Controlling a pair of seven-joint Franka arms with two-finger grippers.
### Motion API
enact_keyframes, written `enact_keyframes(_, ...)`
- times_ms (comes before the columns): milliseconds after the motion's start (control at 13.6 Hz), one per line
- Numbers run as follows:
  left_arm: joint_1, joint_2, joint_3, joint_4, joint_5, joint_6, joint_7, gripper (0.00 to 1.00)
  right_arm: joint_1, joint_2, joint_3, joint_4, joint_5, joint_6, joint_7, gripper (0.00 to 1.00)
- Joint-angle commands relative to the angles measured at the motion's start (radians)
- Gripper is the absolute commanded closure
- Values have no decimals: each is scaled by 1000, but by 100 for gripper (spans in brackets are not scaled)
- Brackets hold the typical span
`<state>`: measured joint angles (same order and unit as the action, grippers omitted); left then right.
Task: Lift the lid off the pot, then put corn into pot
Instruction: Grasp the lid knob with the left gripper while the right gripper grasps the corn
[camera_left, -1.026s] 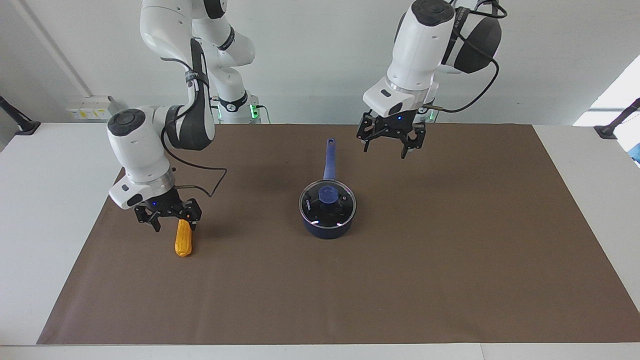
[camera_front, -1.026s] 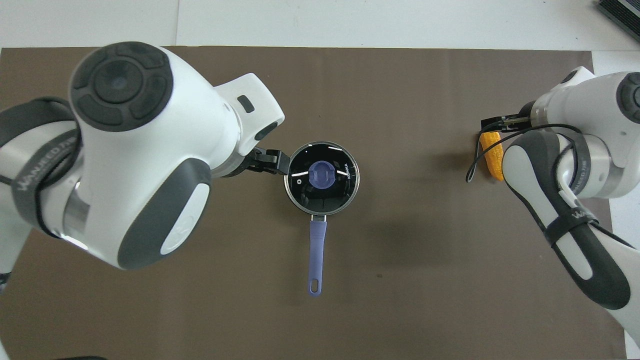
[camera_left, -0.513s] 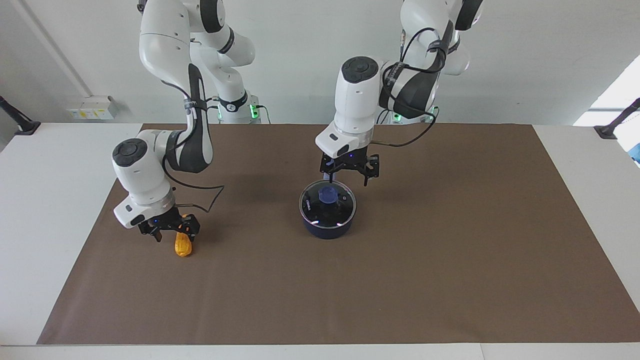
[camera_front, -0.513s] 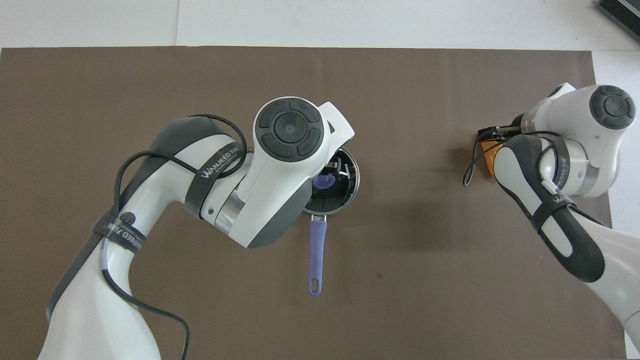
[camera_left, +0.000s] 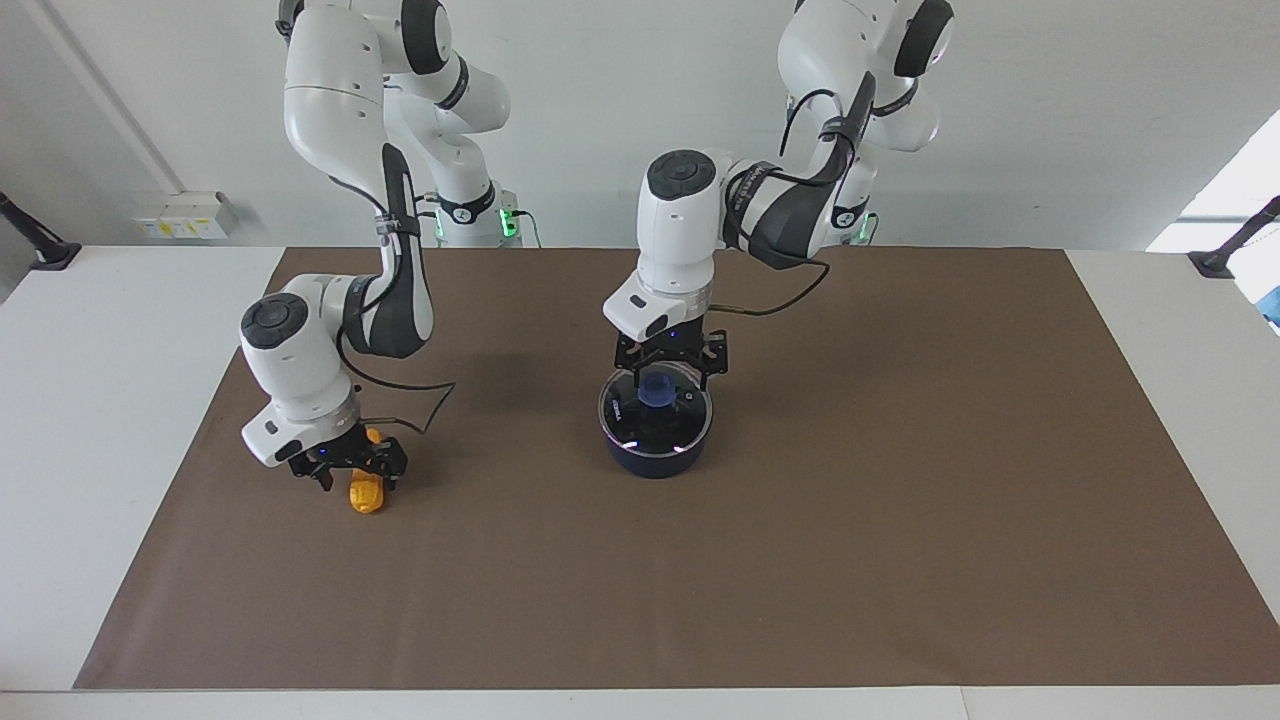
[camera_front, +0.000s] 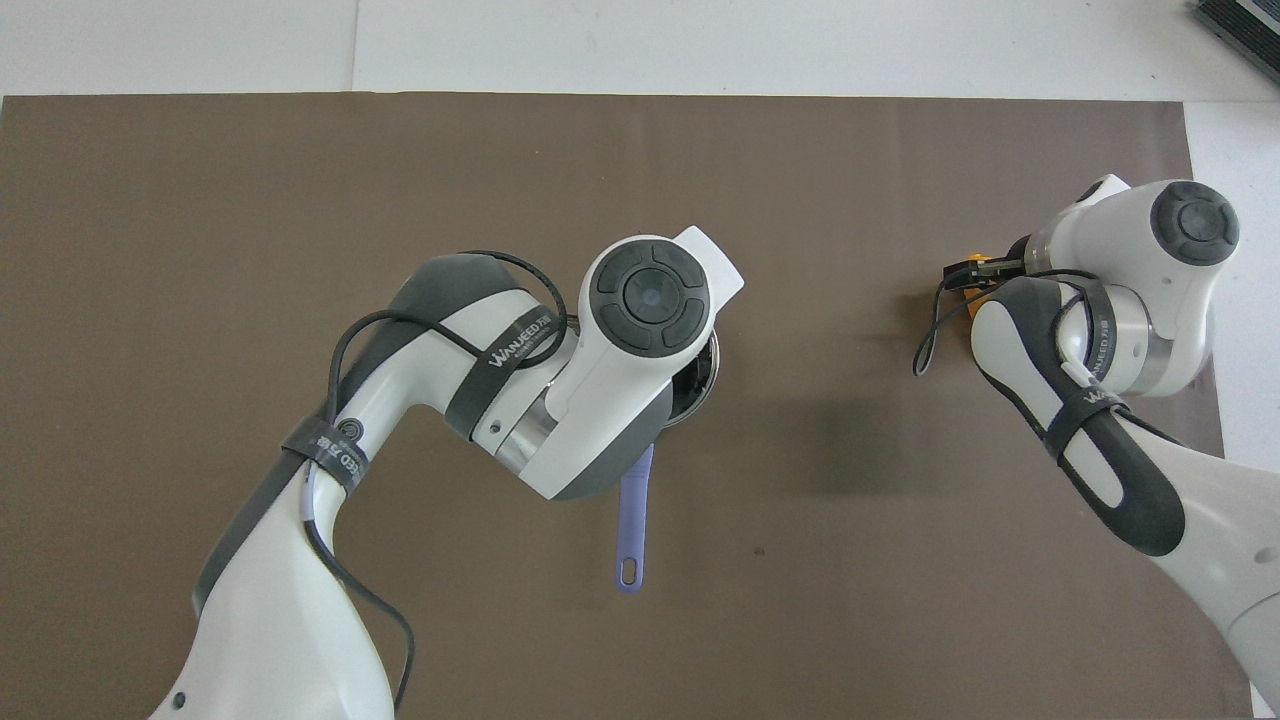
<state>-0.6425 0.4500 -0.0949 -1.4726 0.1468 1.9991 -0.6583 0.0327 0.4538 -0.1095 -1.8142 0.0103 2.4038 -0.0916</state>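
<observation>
The navy pot (camera_left: 655, 458) stands mid-mat with the glass lid (camera_left: 683, 417) on it, handle (camera_front: 634, 520) pointing toward the robots. My left gripper (camera_left: 668, 378) is open, low over the lid, its fingers either side of the blue knob (camera_left: 657, 392). The orange corn (camera_left: 365, 497) lies on the mat toward the right arm's end. My right gripper (camera_left: 358, 478) is open and down over the corn, fingers either side of its nearer end. In the overhead view the left arm hides the lid and most of the pot, and the right arm hides most of the corn (camera_front: 975, 288).
A brown mat (camera_left: 900, 520) covers the white table. Nothing else stands on it. The arms' bases and cables sit at the robots' edge.
The left gripper has swung in from beside the pot and come down over the lid's knob. The right gripper has dropped lower onto the corn. Pot, lid and corn have not moved.
</observation>
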Motion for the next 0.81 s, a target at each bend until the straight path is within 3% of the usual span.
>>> enact_keyframes(0,-28,10,14,-20,34,58,-60,0,-5,-3,7,-14,-12,21,1,59)
enact_keyframes(73,-25,10,14,-23,33,73,-60,0,-4,-3,7,-14,-12,17,1,100)
enact_keyframes(513,-23,3,15,-75,34,93,-61,0,4,-4,5,7,-13,-3,12,100)
enact_keyframes(733,-25,-4,15,-75,34,83,-63,0,4,-53,5,32,-13,-75,10,100)
